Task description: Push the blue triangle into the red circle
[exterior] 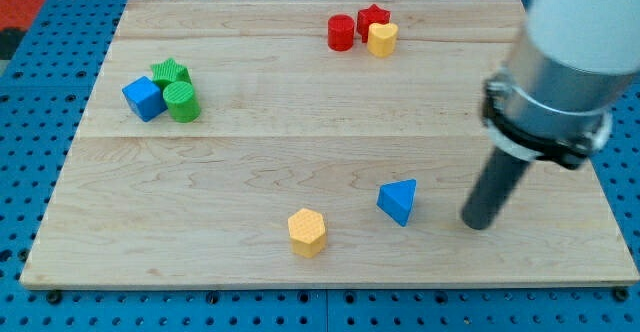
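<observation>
The blue triangle (398, 201) lies on the wooden board (300, 142), right of centre and near the view's bottom. The red circle (341, 32) stands near the view's top, well above the triangle. My tip (479, 222) rests on the board to the right of the blue triangle and slightly lower, a short gap apart from it. The rod rises up and to the right into the arm's grey body.
A red star (373, 16) and a yellow heart (382, 39) sit right beside the red circle. A blue cube (144, 98), green star (170, 71) and green cylinder (183, 102) cluster at the left. A yellow hexagon (307, 232) lies near the bottom.
</observation>
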Action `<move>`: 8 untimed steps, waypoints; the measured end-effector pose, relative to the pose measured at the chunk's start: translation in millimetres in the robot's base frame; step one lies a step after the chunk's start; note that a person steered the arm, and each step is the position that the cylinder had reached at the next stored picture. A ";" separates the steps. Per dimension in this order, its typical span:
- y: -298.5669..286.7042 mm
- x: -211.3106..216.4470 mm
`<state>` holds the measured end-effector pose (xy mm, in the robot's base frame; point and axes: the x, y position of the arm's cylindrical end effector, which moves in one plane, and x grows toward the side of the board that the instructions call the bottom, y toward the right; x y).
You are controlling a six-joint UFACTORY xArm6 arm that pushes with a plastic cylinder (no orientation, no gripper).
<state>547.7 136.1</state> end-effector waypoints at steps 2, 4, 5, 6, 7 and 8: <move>-16.3 31.7; -59.4 -47.5; -54.3 -44.7; -43.0 -9.4; -108.8 -42.4; -144.6 -88.9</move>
<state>458.8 -8.5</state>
